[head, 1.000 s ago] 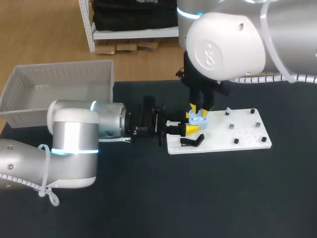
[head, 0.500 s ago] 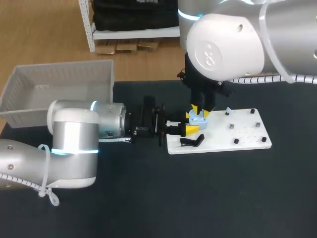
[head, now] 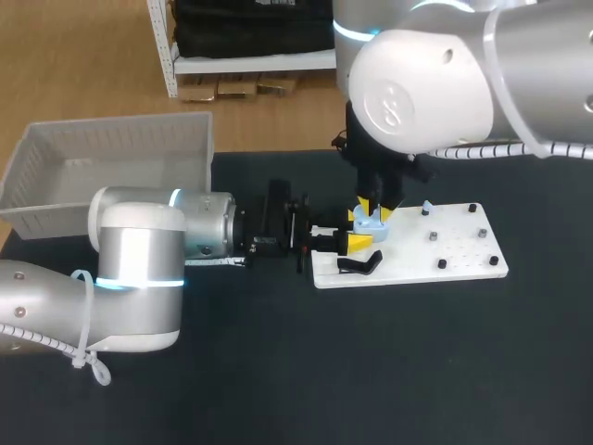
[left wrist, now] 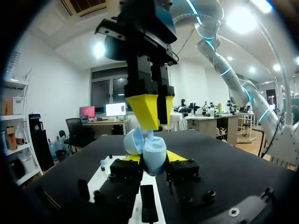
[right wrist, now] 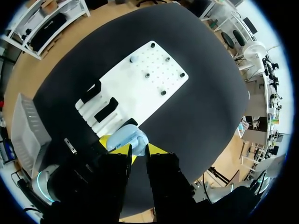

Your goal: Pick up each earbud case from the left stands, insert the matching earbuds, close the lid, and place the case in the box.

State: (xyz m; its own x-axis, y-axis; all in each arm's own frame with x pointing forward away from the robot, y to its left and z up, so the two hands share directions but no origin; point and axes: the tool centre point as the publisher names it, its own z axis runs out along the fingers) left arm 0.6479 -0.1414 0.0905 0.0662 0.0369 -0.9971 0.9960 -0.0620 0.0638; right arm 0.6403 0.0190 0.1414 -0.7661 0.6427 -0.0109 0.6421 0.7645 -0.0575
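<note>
Nothing visibly differs from a second ago. Broad dark surface spans the near side. At the left end of the white board, the left hand clamps the open earbud case. Just above, the right hand pinches an earbud. The box sits far left.

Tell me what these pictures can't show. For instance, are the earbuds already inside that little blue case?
Inside of the earbud case: in the head view, covered by the right gripper; the left wrist view sees only its side; in the right wrist view, the gripper's own body blocks it.
Whether the right gripper holds an earbud: not clear in the head view, but the left wrist view shows that it does.
What the pegs on the white board are: head view, too small.
</note>
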